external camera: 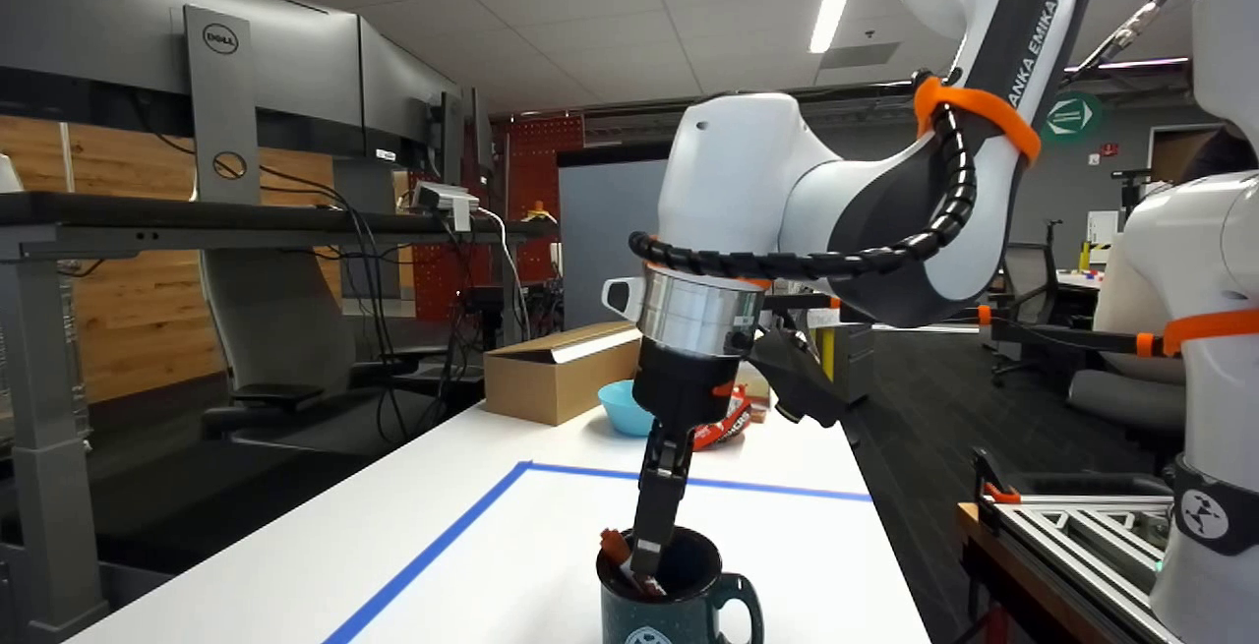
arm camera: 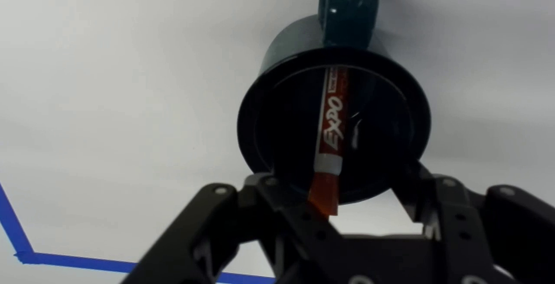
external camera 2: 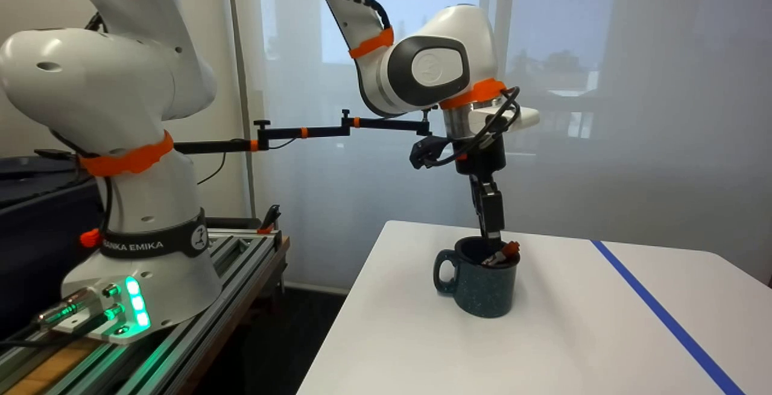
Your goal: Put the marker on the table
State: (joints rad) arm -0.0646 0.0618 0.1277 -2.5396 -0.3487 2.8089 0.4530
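A red-labelled Expo marker [arm camera: 333,121] with an orange cap leans inside a dark green speckled mug [arm camera: 347,54]. In both exterior views the mug [external camera: 629,619] [external camera 2: 482,292] stands upright on the white table [external camera 2: 398,334], and the marker's cap [external camera: 615,546] [external camera 2: 511,249] rises at its rim. My gripper [arm camera: 344,169] points down over the mug, its fingers apart with the marker between them. Part of the cap is behind the left finger linkage. In both exterior views the gripper [external camera: 646,556] [external camera 2: 491,241] has its tips at the mug mouth. The tips are dark against the mug.
Blue tape [external camera: 428,551] marks lines on the table, also in an exterior view [external camera 2: 663,316]. A cardboard box [external camera: 556,374], a light blue bowl [external camera: 625,408] and a red package [external camera: 723,423] stand behind the tape. The mug handle [external camera 2: 443,271] faces the robot base.
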